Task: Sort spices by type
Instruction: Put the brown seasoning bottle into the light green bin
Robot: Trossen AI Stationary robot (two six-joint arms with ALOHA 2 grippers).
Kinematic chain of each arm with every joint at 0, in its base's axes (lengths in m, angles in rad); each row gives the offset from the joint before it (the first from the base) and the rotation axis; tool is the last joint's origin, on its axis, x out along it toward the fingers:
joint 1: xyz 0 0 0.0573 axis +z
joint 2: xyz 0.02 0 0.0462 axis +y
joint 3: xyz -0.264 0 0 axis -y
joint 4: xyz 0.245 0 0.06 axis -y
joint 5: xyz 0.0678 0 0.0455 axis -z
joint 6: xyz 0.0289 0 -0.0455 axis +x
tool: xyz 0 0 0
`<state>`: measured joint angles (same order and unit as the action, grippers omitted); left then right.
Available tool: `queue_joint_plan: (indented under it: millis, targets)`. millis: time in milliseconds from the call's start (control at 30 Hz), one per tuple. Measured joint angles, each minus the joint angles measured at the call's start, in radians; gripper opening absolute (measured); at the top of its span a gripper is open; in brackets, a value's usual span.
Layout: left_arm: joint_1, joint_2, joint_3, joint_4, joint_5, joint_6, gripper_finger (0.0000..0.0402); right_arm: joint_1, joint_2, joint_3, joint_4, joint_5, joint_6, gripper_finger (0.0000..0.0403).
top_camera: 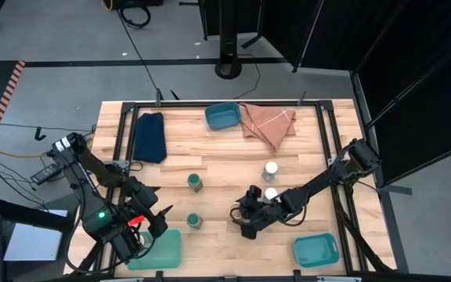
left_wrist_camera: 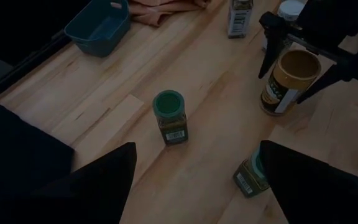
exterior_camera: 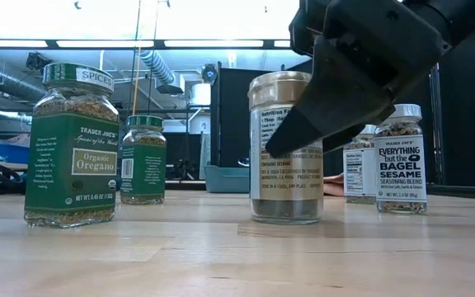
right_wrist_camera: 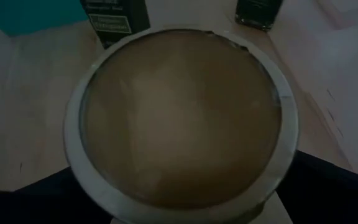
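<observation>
A tan-lidded jar [left_wrist_camera: 291,73] stands upright on its base on the table; the low view shows it as the jar [exterior_camera: 285,148]. My right gripper [left_wrist_camera: 286,87] is open and hangs over it, one finger on each side, and its lid [right_wrist_camera: 182,118] fills the right wrist view. Two green-lidded jars [top_camera: 195,182] [top_camera: 194,222] and two white-lidded jars [top_camera: 270,170] [top_camera: 271,193] also stand upright on the wood. A second tan-lidded jar does not show. My left gripper [left_wrist_camera: 194,186] is open near the table's front left, to the left of the green jars [left_wrist_camera: 253,174].
Teal trays sit at the far middle [top_camera: 223,116], the near right [top_camera: 315,249] and the near left [top_camera: 156,249] under my left arm. A navy cloth [top_camera: 150,137] and a peach cloth [top_camera: 268,121] lie along the far edge. Bare wood lies between the green jars and the right gripper.
</observation>
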<state>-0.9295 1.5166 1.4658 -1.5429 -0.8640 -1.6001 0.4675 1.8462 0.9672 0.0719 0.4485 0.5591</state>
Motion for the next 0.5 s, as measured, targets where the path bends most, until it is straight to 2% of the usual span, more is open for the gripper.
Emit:
queue_joint_plan:
  millis: [233,500]
  targets:
    - [0.000,0.000,0.000,0.001,-0.037,0.001,0.0346,0.000,0.000,0.000,0.005,0.036,0.046,0.0375]
    - [0.001,0.000,0.000,0.002,-0.055,0.002,0.0346,-0.053,0.001,0.000,0.146,0.071,-0.059,0.0375]
